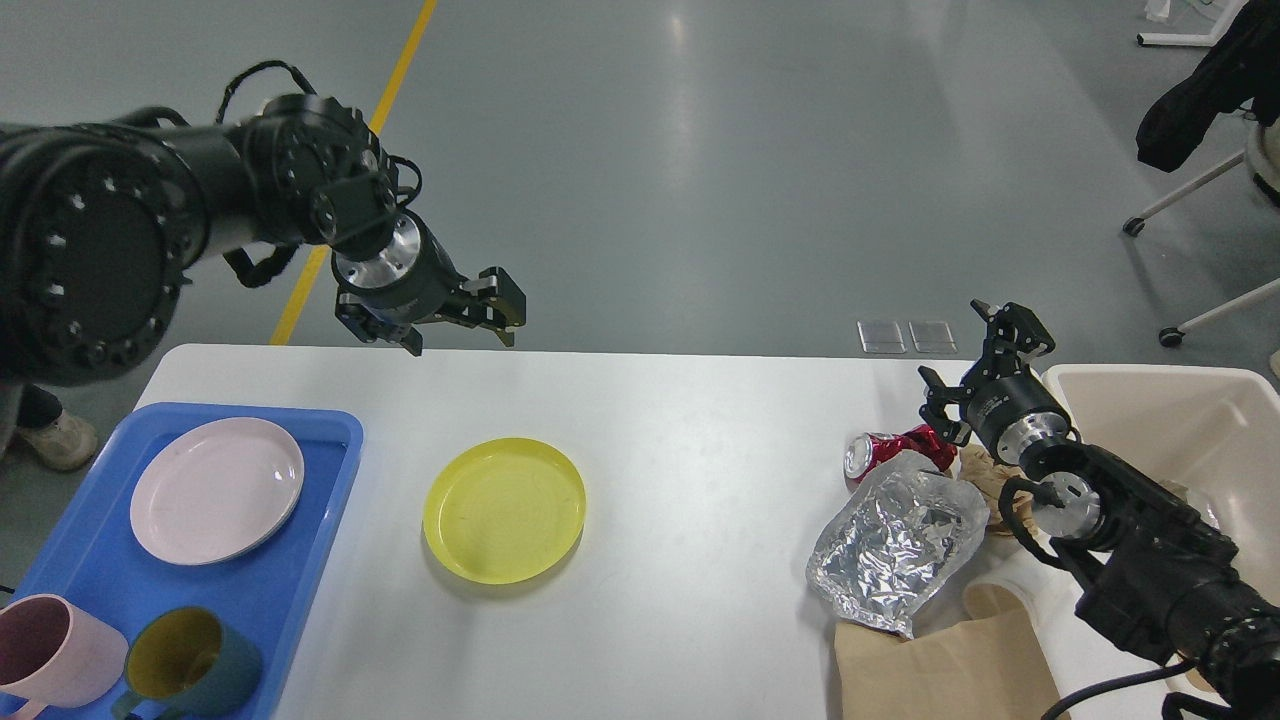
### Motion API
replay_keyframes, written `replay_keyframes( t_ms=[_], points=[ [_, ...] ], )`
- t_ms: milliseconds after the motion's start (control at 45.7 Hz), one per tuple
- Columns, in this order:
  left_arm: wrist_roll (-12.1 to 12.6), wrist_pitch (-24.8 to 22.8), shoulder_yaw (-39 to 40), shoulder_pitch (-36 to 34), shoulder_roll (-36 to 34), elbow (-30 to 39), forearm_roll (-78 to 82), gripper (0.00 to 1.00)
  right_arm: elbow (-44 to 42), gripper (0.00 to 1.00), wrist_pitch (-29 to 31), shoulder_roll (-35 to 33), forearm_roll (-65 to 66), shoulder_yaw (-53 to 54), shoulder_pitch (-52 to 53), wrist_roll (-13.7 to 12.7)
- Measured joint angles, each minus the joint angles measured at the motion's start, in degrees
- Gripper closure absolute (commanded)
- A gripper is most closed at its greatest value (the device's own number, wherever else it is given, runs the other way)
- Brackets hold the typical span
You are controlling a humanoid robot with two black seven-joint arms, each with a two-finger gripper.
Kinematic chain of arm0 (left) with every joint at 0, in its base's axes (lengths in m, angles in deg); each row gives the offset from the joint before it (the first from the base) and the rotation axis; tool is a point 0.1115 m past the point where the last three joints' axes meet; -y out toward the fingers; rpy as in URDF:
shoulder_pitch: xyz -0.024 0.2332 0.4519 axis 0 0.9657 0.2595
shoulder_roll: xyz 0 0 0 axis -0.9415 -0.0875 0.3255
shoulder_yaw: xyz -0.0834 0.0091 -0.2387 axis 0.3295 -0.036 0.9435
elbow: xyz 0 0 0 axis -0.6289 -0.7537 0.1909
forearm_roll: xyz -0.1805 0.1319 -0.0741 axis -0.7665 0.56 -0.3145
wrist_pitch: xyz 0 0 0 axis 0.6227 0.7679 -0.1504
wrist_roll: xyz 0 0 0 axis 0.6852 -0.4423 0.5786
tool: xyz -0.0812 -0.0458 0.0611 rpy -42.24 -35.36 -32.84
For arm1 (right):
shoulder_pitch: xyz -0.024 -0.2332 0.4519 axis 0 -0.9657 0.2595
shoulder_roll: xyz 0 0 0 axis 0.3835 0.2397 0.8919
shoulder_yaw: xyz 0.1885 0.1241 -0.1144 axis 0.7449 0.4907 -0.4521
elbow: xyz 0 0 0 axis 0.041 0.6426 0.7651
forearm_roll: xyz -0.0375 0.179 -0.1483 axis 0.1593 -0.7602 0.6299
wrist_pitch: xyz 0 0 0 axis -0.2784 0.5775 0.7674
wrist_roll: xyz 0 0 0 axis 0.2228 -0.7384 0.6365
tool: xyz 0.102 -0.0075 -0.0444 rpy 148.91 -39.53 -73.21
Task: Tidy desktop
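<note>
Overhead, left gripper hangs spread above desktop

Two plates, two mugs, one tray, one can, one bin.

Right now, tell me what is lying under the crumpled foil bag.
The foil bag overlaps a crushed red can at its top edge and a brown paper bag at its bottom. Crumpled brown paper shows at its right. Anything beneath its middle is covered.
</note>
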Motion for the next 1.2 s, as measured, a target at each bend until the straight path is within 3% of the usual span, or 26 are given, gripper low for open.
replay_keyframes(
  t_ms=[328,416,569,831,1203],
  points=[
    [0.32,24.21,3.3,15.0,9.1,-0.99,-0.11,0.04,0.0,0.0,0.0,0.0,0.0,0.0,0.0,0.0],
    [0.35,27.3,3.5,16.73,10.59,-1.34,0.35,0.04,0.0,0.0,0.0,0.0,0.0,-0.01,0.0,0.0],
    [0.22,27.97,5.47,17.78,11.05,-1.58,1.63,0.04,0.0,0.0,0.0,0.0,0.0,0.0,0.0,0.0],
    [0.2,22.68,6.45,20.12,11.15,-1.52,3.19,0.04,0.0,0.0,0.0,0.0,0.0,0.0,0.0,0.0],
    [0.36,22.27,5.67,25.94,10.95,-3.55,5.8,0.04,0.03,0.0,0.0,0.0,0.0,0.01,0.0,0.0]
  ],
)
